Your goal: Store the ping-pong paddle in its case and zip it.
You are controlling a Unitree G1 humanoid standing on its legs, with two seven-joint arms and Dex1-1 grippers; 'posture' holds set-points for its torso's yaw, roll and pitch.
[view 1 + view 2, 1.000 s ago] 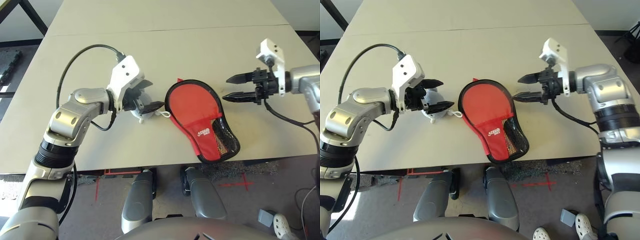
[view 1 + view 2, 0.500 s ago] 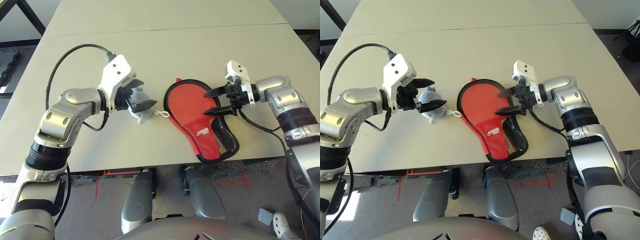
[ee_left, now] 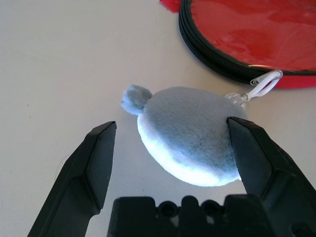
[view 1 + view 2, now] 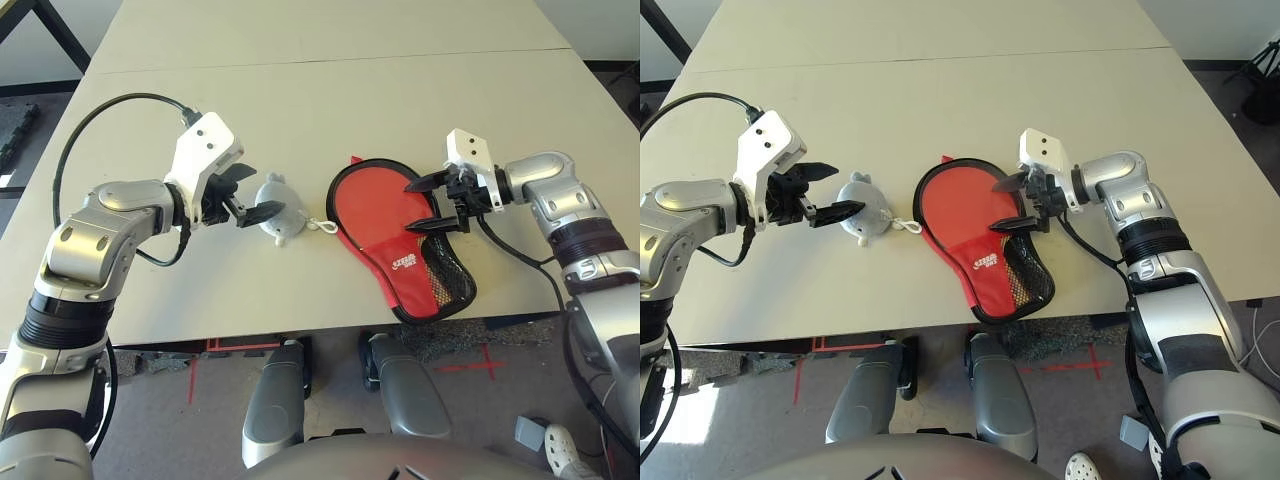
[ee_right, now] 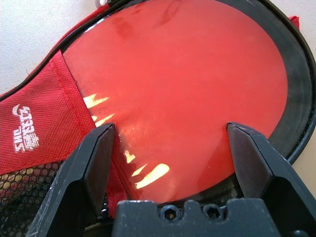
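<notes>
Right gripper [image 4: 432, 204], two black fingers on a silver arm: spread wide, holding nothing. It hangs over the round end of the case, both fingertips over the glossy red disc. The wrist view looks down onto that disc, so the stance reads as a lead-in to pressing or gripping the case there.

Left gripper [image 4: 247, 196], same build: spread wide, holding nothing. It points at a small grey plush charm [image 4: 275, 208], rounded with a paler underside and a little tuft, which lies on the table partly between the fingers; contact cannot be confirmed. A white cord loop [image 4: 325, 226] ties the charm to the black zipper at the case's edge, so the charm probably serves as the zipper pull, which would explain this arm's position.

Case [image 4: 985, 262], paddle-shaped red fabric pouch with black zipper edge, white logo and black mesh pocket: lies flat near the front edge of the pale table [image 4: 330, 100], between the two grippers. Its long axis runs diagonally, the round end toward the table's middle, the narrow mesh end toward the robot and its right.

Ping-pong paddle [image 5: 182, 84]: the shiny red surface within the round end is likely its rubber face, though the glare makes this uncertain. No handle is visible.
</notes>
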